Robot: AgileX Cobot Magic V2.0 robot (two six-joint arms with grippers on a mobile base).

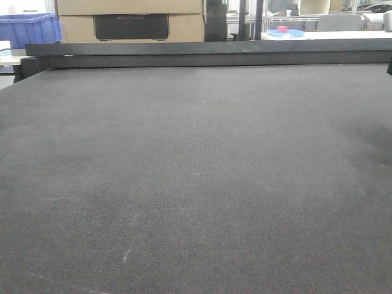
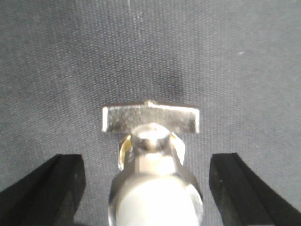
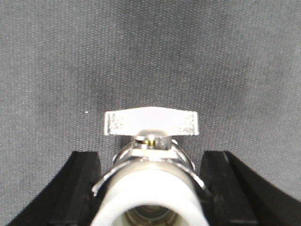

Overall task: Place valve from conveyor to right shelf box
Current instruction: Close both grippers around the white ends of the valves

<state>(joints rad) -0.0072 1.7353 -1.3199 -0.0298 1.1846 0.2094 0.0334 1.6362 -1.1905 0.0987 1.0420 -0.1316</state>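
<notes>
The conveyor (image 1: 196,171) fills the front view as a wide dark grey woven belt, with a black rail (image 1: 208,54) along its far edge. No valve or gripper shows in that view. In the left wrist view a shiny metal valve (image 2: 151,141) with a flat T-handle lies on the belt. My left gripper (image 2: 146,161) is open around it, with belt showing on both sides. In the right wrist view a valve (image 3: 150,123) with a white open end sits between the black fingers (image 3: 84,174) of my right gripper (image 3: 150,155), which press against its sides. The right shelf box is out of view.
Behind the rail stand stacked cardboard boxes (image 1: 128,21) and a blue bin (image 1: 30,30) at the far left. A pale table with a small red object (image 1: 282,29) is at the back right.
</notes>
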